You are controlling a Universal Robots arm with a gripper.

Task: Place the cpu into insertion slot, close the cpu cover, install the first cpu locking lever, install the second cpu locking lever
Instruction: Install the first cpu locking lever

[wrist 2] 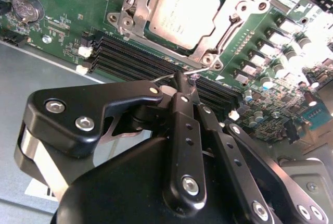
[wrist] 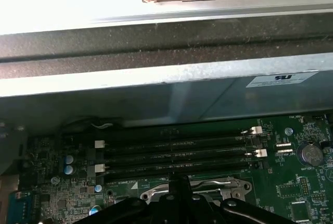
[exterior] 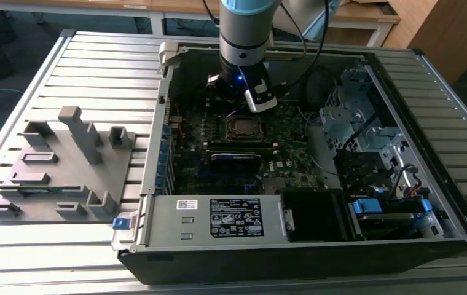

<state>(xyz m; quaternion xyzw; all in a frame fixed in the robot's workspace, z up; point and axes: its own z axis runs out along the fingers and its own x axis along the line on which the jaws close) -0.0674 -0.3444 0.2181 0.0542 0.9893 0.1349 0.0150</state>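
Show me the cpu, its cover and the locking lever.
cpu (wrist 2: pixel 184 13): second wrist view, metal top's middle.
cpu cover (wrist 2: pixel 229 18): second wrist view, frame edge.
locking lever (wrist 2: pixel 200 71): second wrist view, thin wire rod.

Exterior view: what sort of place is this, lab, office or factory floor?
Most likely a robotics lab or test cell. An open computer case lies on a slotted metal table, a grey fixture plate sits beside it, and the robot arm reaches into the case, with wooden desks behind.
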